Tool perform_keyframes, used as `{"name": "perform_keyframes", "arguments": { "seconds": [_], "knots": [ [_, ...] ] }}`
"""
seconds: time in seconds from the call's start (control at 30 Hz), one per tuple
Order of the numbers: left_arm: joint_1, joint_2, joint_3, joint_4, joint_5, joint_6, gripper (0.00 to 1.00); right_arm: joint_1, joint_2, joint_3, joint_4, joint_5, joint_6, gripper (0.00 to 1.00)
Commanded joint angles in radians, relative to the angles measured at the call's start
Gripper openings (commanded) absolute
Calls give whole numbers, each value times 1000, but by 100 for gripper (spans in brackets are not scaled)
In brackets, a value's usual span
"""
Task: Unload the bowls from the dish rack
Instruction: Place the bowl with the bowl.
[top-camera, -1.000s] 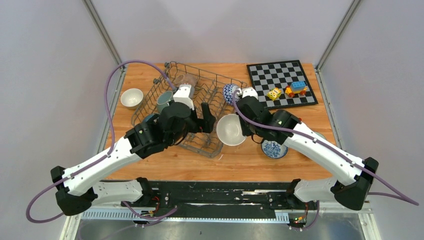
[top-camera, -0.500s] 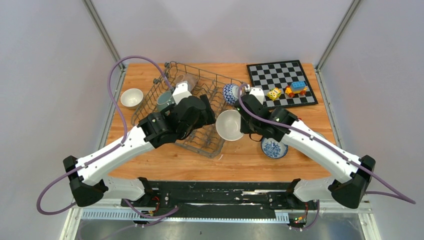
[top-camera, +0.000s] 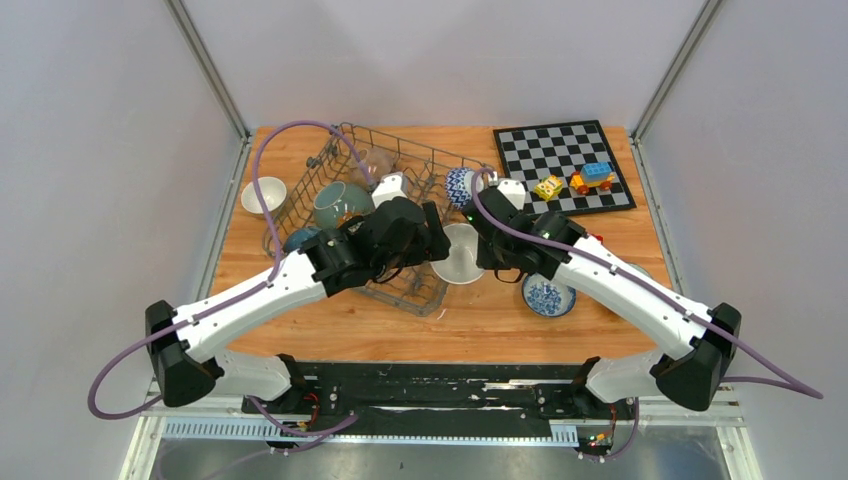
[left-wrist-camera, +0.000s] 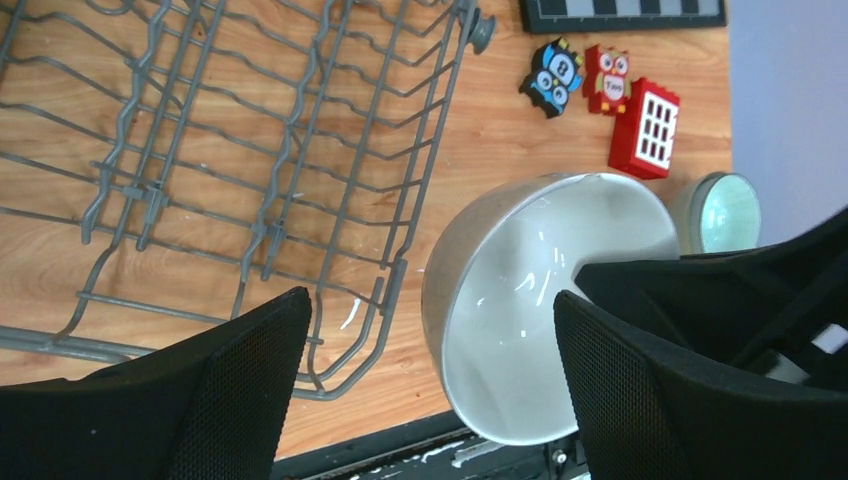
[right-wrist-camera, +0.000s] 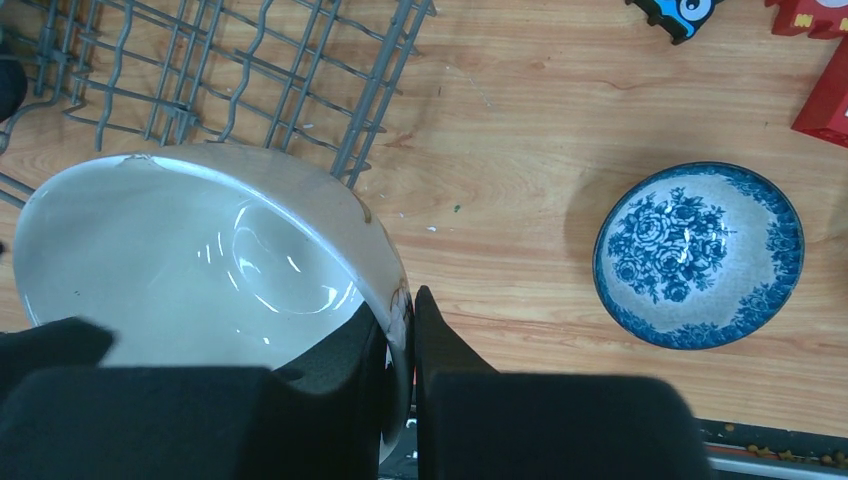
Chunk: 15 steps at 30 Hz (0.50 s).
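A large white bowl (top-camera: 458, 253) hangs tilted just off the right end of the grey wire dish rack (top-camera: 330, 178). My right gripper (right-wrist-camera: 402, 335) is shut on its rim, one finger inside the bowl (right-wrist-camera: 200, 250) and one outside. My left gripper (left-wrist-camera: 430, 385) stands wide open beside the rack's end (left-wrist-camera: 250, 150). The white bowl (left-wrist-camera: 540, 300) sits partly between its fingers (left-wrist-camera: 230, 390), touching neither. A teal bowl (top-camera: 342, 203), a dark blue bowl (top-camera: 300, 238) and a blue patterned bowl (top-camera: 459, 186) stand in the rack.
A blue floral bowl (top-camera: 547, 297) lies on the table right of the white bowl, also in the right wrist view (right-wrist-camera: 698, 255). A small white bowl (top-camera: 262, 195) sits left of the rack. A chessboard (top-camera: 565, 165) with toy blocks (left-wrist-camera: 600, 90) lies at the back right.
My left arm has moved slightly right and down toward the white bowl, uncovering more of the teal bowl. The right gripper has shifted the white bowl slightly.
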Motion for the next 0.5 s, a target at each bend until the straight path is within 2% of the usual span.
{"name": "perform_keyframes", "arguments": {
  "seconds": [0.0,0.23,0.37,0.47],
  "knots": [
    [7,50,-3,34,37,44,89,-9,8,67,-11,-14,53,3],
    [6,61,-27,58,36,119,61,-9,15,78,-29,-12,62,4],
    [6,89,-6,21,19,154,51,-9,28,84,-31,-12,66,4],
    [5,96,-11,27,32,163,49,-10,39,92,-31,-18,68,3]
  ]
}}
